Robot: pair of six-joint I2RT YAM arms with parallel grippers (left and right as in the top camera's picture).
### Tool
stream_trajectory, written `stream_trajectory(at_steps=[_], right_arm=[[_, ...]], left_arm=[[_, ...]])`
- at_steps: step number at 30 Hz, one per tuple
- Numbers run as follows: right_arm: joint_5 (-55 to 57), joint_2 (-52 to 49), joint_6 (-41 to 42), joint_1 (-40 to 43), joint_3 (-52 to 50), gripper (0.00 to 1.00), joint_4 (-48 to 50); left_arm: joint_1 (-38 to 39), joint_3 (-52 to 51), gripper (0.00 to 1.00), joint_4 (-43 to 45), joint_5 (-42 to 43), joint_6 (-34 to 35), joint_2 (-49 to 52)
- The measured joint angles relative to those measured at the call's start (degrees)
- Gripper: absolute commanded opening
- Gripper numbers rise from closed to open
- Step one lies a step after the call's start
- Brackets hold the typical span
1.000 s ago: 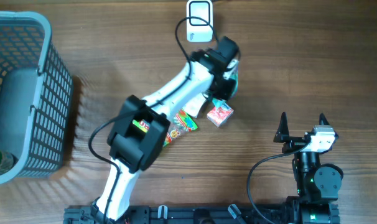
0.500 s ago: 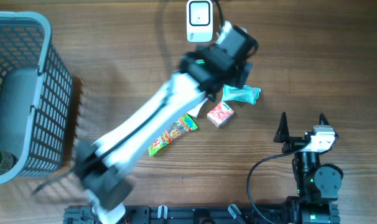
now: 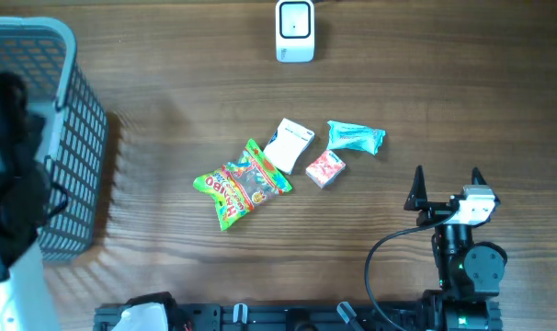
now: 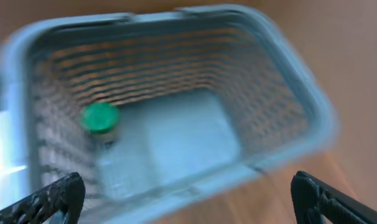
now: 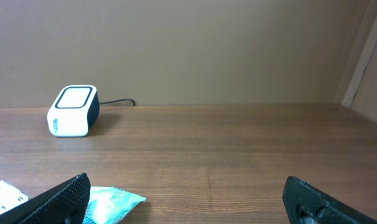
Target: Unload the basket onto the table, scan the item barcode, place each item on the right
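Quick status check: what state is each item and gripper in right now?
left gripper: open, empty, above the basket
right gripper: open, empty
basket: holds a green-capped bottle
scanner: standing on the table
candy bag: lying flat
white box: lying against the candy bag
red packet: lying beside the white box
teal packet: lying unheld

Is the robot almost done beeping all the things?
Maybe one is done: a green-capped bottle sits in the basket. Nothing is in hand; the left pincer, over the basket, and the right pincer are open and empty. Left to scan: gummy bag, white box, red box, teal packet, lying near the scanner.
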State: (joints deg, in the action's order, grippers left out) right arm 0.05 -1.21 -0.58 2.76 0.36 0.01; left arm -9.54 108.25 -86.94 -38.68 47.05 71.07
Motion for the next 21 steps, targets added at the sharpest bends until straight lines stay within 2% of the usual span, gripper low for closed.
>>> stream_trajectory(at_steps=[4,8,9,11,15,19,21], right_arm=[[0.00,0.00,0.00,0.00,0.00,1.00,0.00],[0.00,0.00,0.00,0.00,0.00,1.00,0.02],[0.00,0.00,0.00,0.00,0.00,1.00,0.02],[0.00,0.00,0.00,0.00,0.00,1.00,0.02],[0.00,0.00,0.00,0.00,0.00,1.00,0.02],[0.00,0.00,0.00,0.00,0.00,1.00,0.02],[0.00,0.00,0.00,0.00,0.00,1.00,0.02]], left_arm=[[-10.60,-1.84,1.00,-5.35,1.95,-1.01,3.85],[-18.71,-3.54,1.00,-5.40,5.97,-7.21,9.35],[-23.58,-3.89,1.00,-4.31,10.93,-11.91,11.26],[-26.71,-3.89,1.00,-3.50,15.43,-15.72,12.37],[-32.39,-7.67,1.00,1.95,23.37,-23.47,13.75],[-34.18,-16.37,1.00,10.32,25.51,-29.03,14.19],[-34.36,-21.99,1.00,16.20,26.05,-36.89,14.51]])
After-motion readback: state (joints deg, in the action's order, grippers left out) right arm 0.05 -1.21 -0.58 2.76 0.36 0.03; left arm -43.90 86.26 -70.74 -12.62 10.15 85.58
